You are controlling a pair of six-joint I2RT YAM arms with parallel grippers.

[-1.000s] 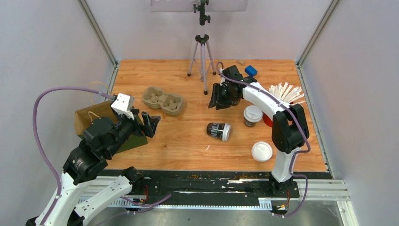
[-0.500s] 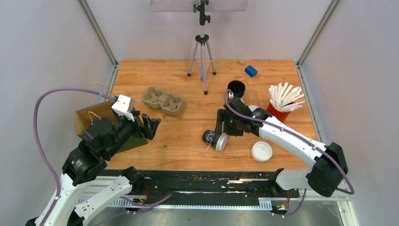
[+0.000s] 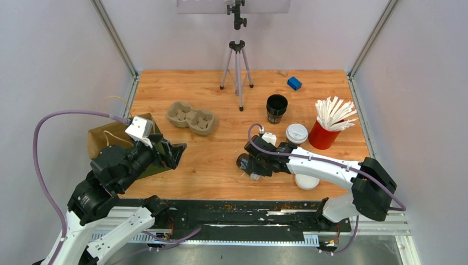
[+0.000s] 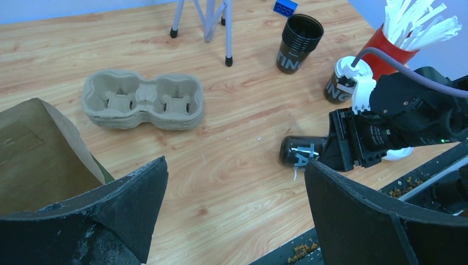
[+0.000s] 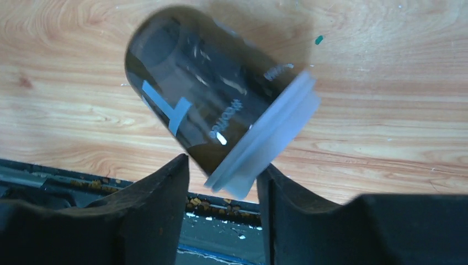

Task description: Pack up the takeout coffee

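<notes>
Of the 2 takeout coffees, the tipped cup (image 5: pixel 204 105) lies on its side at about 6 o'clock on the bench (image 3: pixel 221 165), base towards 10 o'clock and its white lid (image 5: pixel 270 135) towards 4 o'clock in the right wrist view. The upright cup (image 3: pixel 296 134) stands at about 3 o'clock, well apart from it. The right tool (image 5: pixel 224 163) is low over the tipped cup with its 2 fingers partly spread either side of the lid end. I cannot tell whether they pinch it or only stand close. The left tool (image 4: pixel 236 163) hangs spread wide and empty at about 8 o'clock, near the brown paper bag (image 3: pixel 110 138). The pulp cup carrier (image 3: pixel 191 117) waits at about 10 o'clock with both wells free. The cup looks like thin paper, so it is probably light and easily dented, and being round it is likely to roll away from a one-sided push. Nothing shows whether it holds liquid. The lid is smooth plastic, only pressed on, and a squeeze on its rim may pop it off or slip. The safer hold seems to be across the dark wall just below the lid, where the rolled rim stiffens it, with gentle pressure before righting it.
</notes>
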